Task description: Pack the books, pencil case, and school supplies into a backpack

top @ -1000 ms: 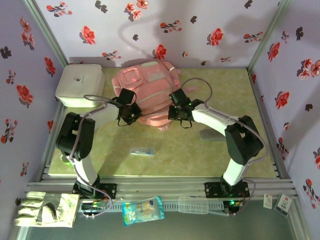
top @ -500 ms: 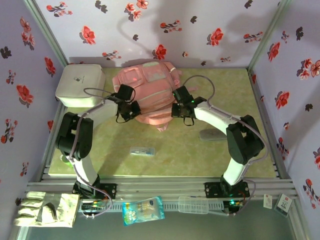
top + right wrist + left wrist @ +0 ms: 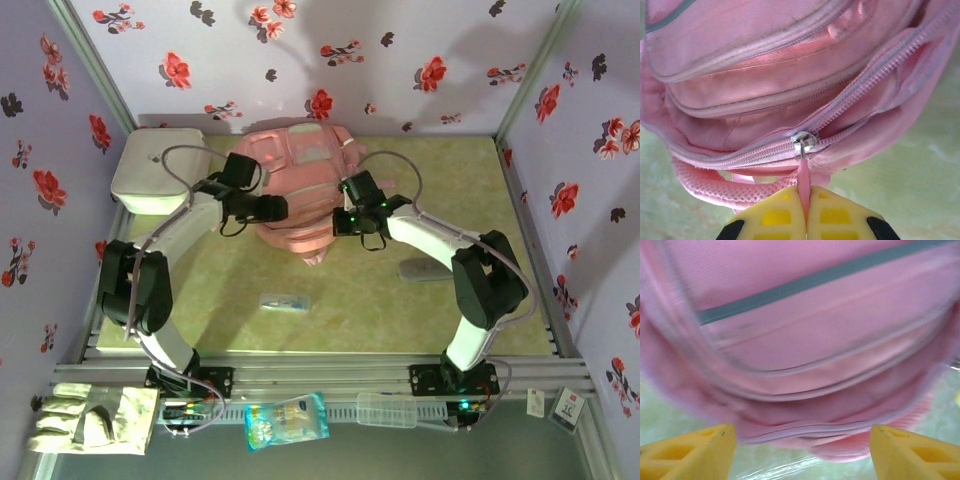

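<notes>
The pink backpack [image 3: 300, 195] lies at the back middle of the table. My left gripper [image 3: 278, 208] is at its left side, open; in the left wrist view its yellow fingers [image 3: 695, 452] stand wide apart just short of the backpack's [image 3: 800, 340] lower edge, with nothing between them. My right gripper [image 3: 347, 222] is at its right side, shut on the pink zipper pull [image 3: 803, 177] below the metal slider [image 3: 804, 140]. The grey pencil case [image 3: 424, 270] lies right of centre. The small clear packet [image 3: 285, 302] lies near the front. The books are out of view.
A white rounded box [image 3: 158, 170] stands at the back left corner. Off the table's front rail lie a blue-white bag [image 3: 287, 420], pale gloves [image 3: 90, 418] and a clear box [image 3: 390, 408]. Floral walls close in three sides.
My left gripper has opened and let go of the backpack, and it has risen. The backpack has shifted a little. The right gripper stays shut on the zipper pull.
</notes>
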`<action>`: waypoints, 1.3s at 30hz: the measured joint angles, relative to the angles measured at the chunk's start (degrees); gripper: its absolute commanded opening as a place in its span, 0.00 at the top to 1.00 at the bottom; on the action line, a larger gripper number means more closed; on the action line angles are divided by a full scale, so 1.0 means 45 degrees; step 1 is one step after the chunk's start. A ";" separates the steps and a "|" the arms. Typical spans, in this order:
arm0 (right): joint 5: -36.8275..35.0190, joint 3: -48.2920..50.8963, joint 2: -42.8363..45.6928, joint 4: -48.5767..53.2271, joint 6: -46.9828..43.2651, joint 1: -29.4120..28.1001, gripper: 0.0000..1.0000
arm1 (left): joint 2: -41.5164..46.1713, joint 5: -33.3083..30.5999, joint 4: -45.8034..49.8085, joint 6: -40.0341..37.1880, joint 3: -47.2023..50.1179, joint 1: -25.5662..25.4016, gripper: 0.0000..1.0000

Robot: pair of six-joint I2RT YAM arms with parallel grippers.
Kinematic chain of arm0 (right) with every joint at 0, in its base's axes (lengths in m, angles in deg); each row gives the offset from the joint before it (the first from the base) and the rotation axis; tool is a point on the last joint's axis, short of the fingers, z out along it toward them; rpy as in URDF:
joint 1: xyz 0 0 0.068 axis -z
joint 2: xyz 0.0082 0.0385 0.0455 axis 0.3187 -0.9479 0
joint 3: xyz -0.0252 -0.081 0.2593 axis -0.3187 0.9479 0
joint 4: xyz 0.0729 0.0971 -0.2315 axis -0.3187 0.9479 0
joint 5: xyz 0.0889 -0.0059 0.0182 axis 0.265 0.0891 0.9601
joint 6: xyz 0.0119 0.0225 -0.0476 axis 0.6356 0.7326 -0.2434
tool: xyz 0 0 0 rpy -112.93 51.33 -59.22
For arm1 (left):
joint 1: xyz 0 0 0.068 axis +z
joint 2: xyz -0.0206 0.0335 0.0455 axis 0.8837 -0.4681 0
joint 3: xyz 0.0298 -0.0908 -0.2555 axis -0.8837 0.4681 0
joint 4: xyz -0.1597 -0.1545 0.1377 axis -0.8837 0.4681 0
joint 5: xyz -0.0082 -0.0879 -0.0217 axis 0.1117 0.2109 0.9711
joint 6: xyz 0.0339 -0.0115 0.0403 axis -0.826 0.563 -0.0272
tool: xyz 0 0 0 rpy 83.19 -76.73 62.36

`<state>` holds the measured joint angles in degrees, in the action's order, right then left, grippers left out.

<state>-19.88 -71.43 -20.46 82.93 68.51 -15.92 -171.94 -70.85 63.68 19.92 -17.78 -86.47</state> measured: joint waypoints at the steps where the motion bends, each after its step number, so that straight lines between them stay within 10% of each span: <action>1: 0.0214 0.0083 0.0000 -0.0131 0.0000 -0.0005 1.00 | -0.0044 0.0194 -0.0010 -0.0359 -0.0131 -0.0214 0.30; 14: 0.1030 0.0801 0.0287 -0.0942 0.0000 0.0044 1.00 | -0.2433 0.2803 -0.0617 -0.3993 -0.1078 -0.1311 0.45; 28: 0.0719 0.1020 0.0325 -0.0976 0.0058 0.0355 1.00 | -0.3565 0.2769 0.0044 -0.5183 -0.1889 -0.1511 0.91; 39: -0.0865 0.0903 0.0325 -0.0573 0.0486 0.1151 1.00 | -0.2759 0.2482 0.0408 -0.6207 -0.1501 -0.1642 1.00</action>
<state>-23.77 -67.36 -19.00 80.35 70.70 -10.74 -184.36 -59.68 65.52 -8.02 -24.53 -93.86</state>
